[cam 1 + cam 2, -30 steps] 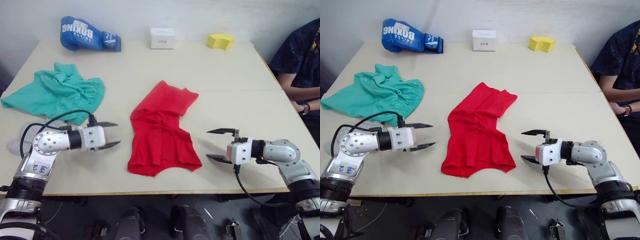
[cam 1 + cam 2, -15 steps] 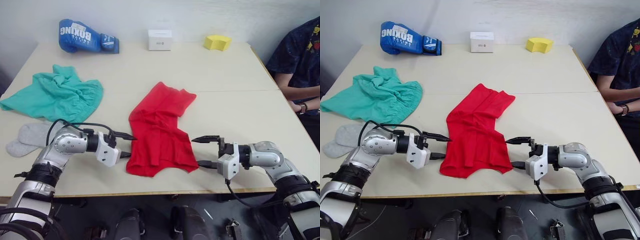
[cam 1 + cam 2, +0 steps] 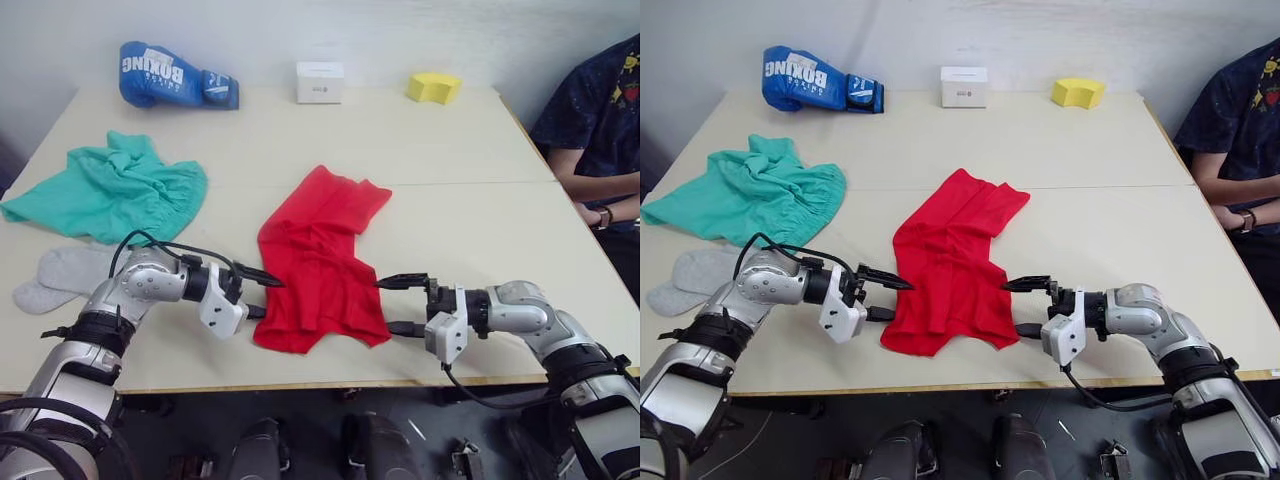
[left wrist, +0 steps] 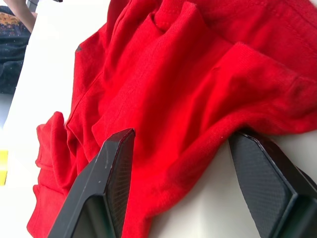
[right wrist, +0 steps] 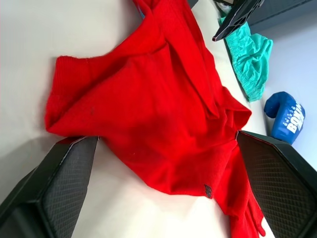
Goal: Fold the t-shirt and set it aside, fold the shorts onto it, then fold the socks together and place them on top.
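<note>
Left eye view: your t-shirt (image 3: 318, 268) lies crumpled mid-table, its hem toward you. Your left gripper (image 3: 262, 296) stands part open at the hem's left corner, fabric between its fingers, nothing clamped. Your right gripper (image 3: 402, 303) is wide open at the right corner, holding nothing. The shorts (image 3: 112, 188) lie far left, the socks (image 3: 62, 274) just before them.

Cream table (image 3: 470, 150) against plain white wall (image 3: 400, 30); dark floor (image 3: 320, 430) below its near edge; person (image 3: 595, 110) seated at right edge.
</note>
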